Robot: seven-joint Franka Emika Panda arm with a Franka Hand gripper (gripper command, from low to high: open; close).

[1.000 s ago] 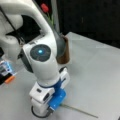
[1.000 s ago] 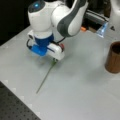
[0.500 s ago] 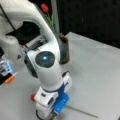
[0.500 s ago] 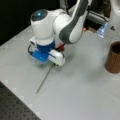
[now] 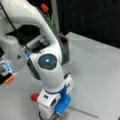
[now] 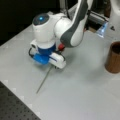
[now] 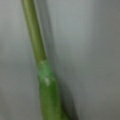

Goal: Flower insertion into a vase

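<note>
Lower than half a second ago, the claw (image 6: 51, 65) has sunk down close to the grey table (image 6: 82, 87), with the bulky white wrist and its blue-lit disc stacked directly above it in both front views. It sits right over the flower (image 6: 45, 78), which lies flat on the table: the thin stem runs out from under the claw toward a front view's bottom left, and the red bloom (image 6: 60, 46) peeks out on the claw's far side, just beside the arm. In a front view the same red bloom (image 5: 35, 96) shows to the left of the claw (image 5: 53, 116), and the stem (image 5: 83, 112) trails away to its right. Whether the fingers are spread or pressed onto the stem I cannot tell, since the wrist body hides them. The wrist view is filled by the green stem (image 7: 37, 47) lying on the table, thickening into a brighter green sleeve toward the bottom. The vase (image 6: 113, 57), a brown upright cylinder, stands well apart from the claw, toward a front view's right edge, with another red flower standing in it.
</note>
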